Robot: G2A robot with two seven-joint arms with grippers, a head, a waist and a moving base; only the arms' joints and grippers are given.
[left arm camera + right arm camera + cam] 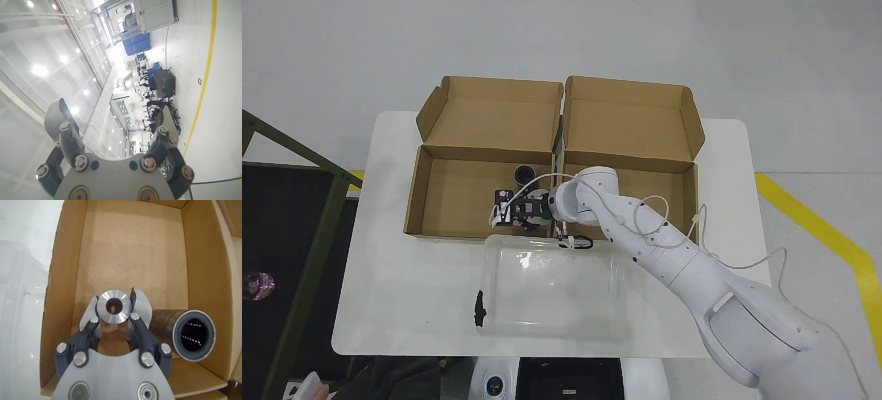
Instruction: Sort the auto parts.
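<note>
Right gripper is clamping a steel sleeve between its fingers inside the left box, over the right half of the floor and nearer the front wall. The sleeve's long axis is about upright, with its bored end face pointing up. Whether it is touching the floor cannot be told. A bearing is standing on its end just beside the gripper, by the back right corner. Its axis is parallel to the sleeve's and its open end is also facing up. The right box is standing against the left one. A clear bin is sitting between the boxes and the table's front edge, with a black part at its left wall. The left gripper is pointing out across the room, fingers spread, holding nothing.
</note>
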